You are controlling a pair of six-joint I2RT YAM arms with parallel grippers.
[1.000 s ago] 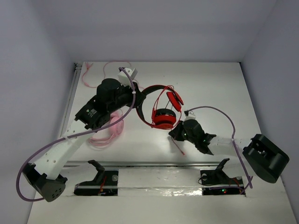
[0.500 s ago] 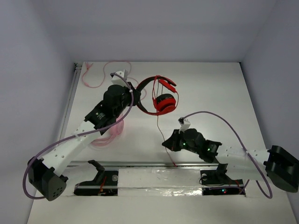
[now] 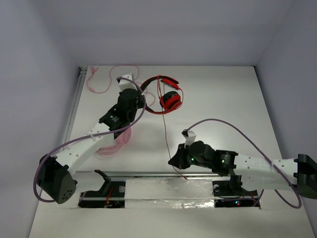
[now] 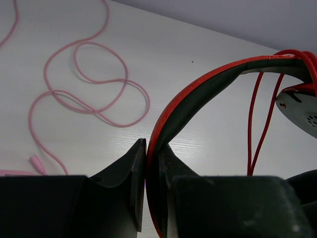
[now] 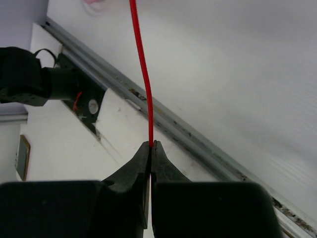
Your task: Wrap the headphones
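The red headphones (image 3: 168, 99) hang above the far middle of the table, ear cups to the right. My left gripper (image 3: 140, 95) is shut on their red, black-lined headband (image 4: 198, 94). The thin red cable (image 3: 166, 136) runs taut from the ear cups down toward the near edge. My right gripper (image 3: 173, 162) is shut on that cable (image 5: 141, 74) near the front rail. In the left wrist view the left gripper (image 4: 151, 148) pinches the band, and cable loops (image 4: 262, 124) hang beside an ear cup (image 4: 299, 106).
Pale pink headphones (image 3: 116, 139) lie under my left arm, their pink cable (image 3: 101, 79) looping at the far left, also in the left wrist view (image 4: 89, 84). A metal rail (image 3: 148, 173) runs along the near edge with two black fixtures (image 3: 104, 184).
My left gripper carried the headphones farther back and slightly left. My right gripper slid toward the near edge and left along the cable, which is now stretched straight.
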